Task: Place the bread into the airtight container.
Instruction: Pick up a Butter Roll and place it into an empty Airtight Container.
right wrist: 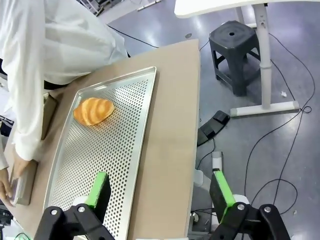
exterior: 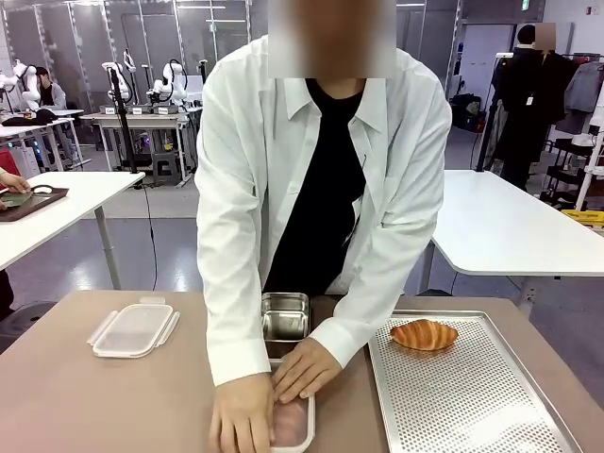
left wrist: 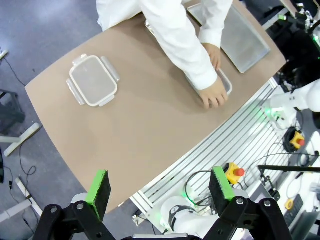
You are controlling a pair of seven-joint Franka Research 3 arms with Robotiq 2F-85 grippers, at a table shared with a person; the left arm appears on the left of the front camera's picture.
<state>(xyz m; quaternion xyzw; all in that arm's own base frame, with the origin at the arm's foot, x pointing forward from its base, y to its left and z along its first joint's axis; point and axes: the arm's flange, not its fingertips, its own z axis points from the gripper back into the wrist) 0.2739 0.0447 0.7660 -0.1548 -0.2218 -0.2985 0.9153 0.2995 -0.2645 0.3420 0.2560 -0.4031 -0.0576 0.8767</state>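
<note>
Bread [exterior: 424, 334]: we see it lying on the tray [exterior: 472, 406], at its far end on the bench's [exterior: 94, 396] right side, well apart from the container.
Container [exterior: 300, 427]: mid-bench at the near edge, lid on.
Hands: the person's two hands [exterior: 243, 411] [exterior: 304, 368] rest on the container.
Other lid: flat on the bench's left, well apart from the container.
Tin [exterior: 285, 315]: steel, just behind the container.
Left gripper [left wrist: 160, 185]: spread, nothing between the pads, high over the bench's near edge.
Right gripper [right wrist: 160, 187]: spread, empty, over the tray's near end.
Hard to make out: the hands cover most of the container and the front view's bottom edge cuts it off. We can't tell what's inside. A sleeve hides part of the tin. The tray's near end is cut off.
</note>
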